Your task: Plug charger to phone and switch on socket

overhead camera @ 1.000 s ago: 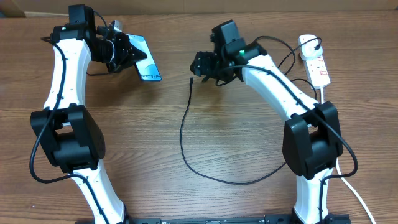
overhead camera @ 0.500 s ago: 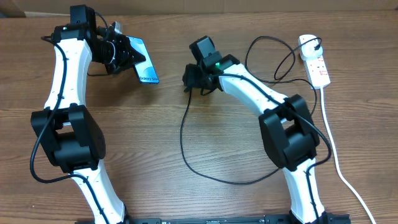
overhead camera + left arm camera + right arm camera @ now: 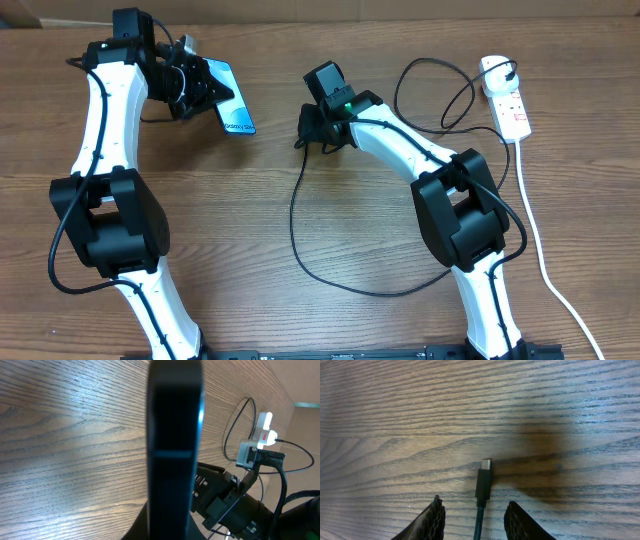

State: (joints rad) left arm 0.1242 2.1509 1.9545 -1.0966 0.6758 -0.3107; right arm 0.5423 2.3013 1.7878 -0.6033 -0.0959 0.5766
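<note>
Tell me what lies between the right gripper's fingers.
The charger's connector tip, lying on the table, touching neither finger; right wrist view.

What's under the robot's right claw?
The tip of the charger lies flat on the wooden table, between the open fingers of the right claw, not gripped yet. From overhead, the claw hides that tip.

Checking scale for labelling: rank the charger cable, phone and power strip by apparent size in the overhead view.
1. charger cable, longest by far.
2-3. phone and power strip look similar; the phone is lifted nearer the camera and partly hidden, so unranked.
</note>
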